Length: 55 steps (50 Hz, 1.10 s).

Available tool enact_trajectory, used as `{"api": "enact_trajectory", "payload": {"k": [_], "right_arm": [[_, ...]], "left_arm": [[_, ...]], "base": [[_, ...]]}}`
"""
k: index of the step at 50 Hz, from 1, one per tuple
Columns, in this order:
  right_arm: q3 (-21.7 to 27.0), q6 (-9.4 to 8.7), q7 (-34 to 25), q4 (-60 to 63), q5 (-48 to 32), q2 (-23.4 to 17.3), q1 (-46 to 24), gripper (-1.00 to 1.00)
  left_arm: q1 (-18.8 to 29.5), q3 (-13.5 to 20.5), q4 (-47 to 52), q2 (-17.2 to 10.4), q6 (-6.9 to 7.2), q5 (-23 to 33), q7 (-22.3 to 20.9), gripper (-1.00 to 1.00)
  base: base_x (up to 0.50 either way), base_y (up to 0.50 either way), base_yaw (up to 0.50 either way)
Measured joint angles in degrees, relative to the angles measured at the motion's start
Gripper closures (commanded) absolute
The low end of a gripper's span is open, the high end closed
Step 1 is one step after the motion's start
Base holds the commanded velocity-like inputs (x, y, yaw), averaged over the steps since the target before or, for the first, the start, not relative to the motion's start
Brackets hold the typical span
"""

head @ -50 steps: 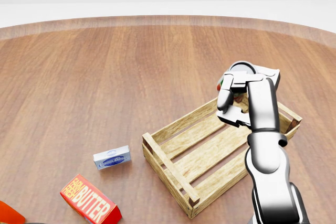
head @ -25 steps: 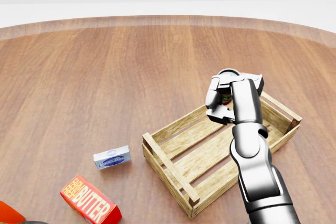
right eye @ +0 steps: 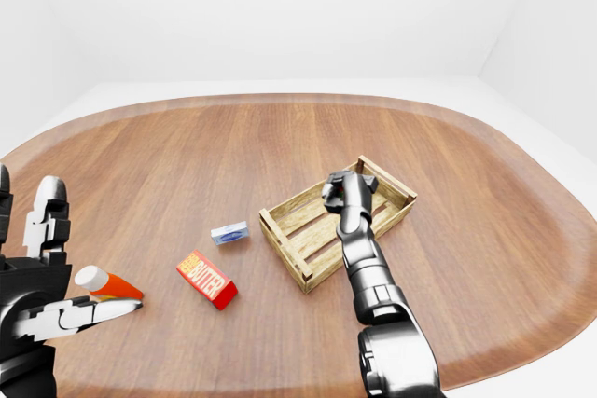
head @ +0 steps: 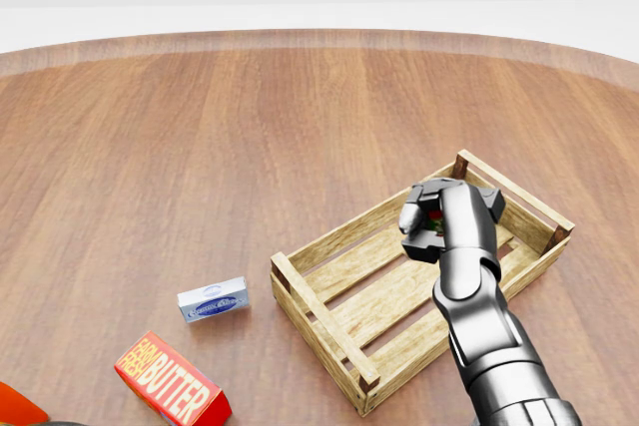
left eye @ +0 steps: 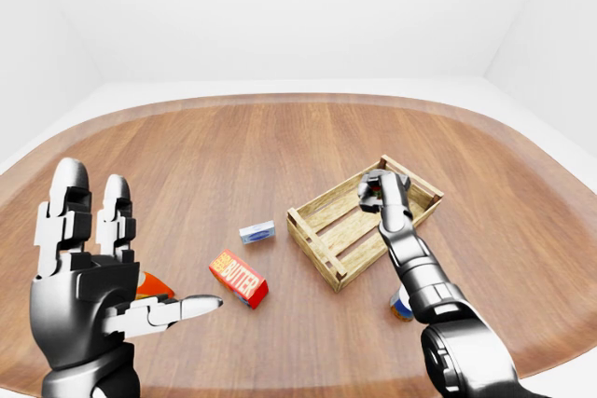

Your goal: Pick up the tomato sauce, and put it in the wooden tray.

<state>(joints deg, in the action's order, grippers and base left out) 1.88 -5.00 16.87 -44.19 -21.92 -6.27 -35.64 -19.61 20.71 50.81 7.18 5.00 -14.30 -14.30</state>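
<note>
Here we find our right hand [head: 435, 218] hanging over the wooden tray [head: 339, 291], toward its upper-right end in the head view, fingers curled round a small item — the tomato sauce [head: 432, 216], we judge, of which only a scrap of red and green shows between the fingers. Whether it already touches the slats or sits just above them we cannot tell; the hand hides its underside. Our left hand [left eye: 89, 286] is raised at the lower left of the left-eye view, fingers spread, holding nothing. On the round wooden table [head: 200, 127] lie a red butter box [head: 172, 381], a small blue-and-white packet [head: 213, 300] near the tray's left end, an orange tube [right eye: 109, 282] beside the left hand, and a small can [left eye: 401, 305] by the right forearm, outside the tray. The step in hand looks like placement: carry done, release not yet made. The next move calls for easing down to the slats and opening the fingers squarely — then lifting clear of the tray's wall without dragging the sauce along.
</note>
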Motion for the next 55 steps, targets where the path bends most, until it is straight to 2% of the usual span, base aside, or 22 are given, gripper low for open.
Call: {"api": "enact_trajectory", "payload": {"k": [18,41,55], "right_arm": [[0.0,0.0,2.2,-8.9,0.7,-0.3,-2.3,1.0],[-1.1,0.02,2.9,-13.7,0.1,1.6,-5.2,1.0],[-1.0,1.52,3.4,-18.5,0.4,2.0,-7.1,1.0]], "left_arm": [[0.0,0.0,0.1,0.1,0.0,0.1,0.0,-1.0],[-0.3,0.1,0.3,0.2,0.0,-0.1,-0.3,-1.0],[-0.3,0.3,0.6,0.4,0.0,-0.2,-0.5,-1.0]], "base": [[0.0,0.0,0.0],[0.0,0.0,0.0],[0.0,0.0,0.0]]}}
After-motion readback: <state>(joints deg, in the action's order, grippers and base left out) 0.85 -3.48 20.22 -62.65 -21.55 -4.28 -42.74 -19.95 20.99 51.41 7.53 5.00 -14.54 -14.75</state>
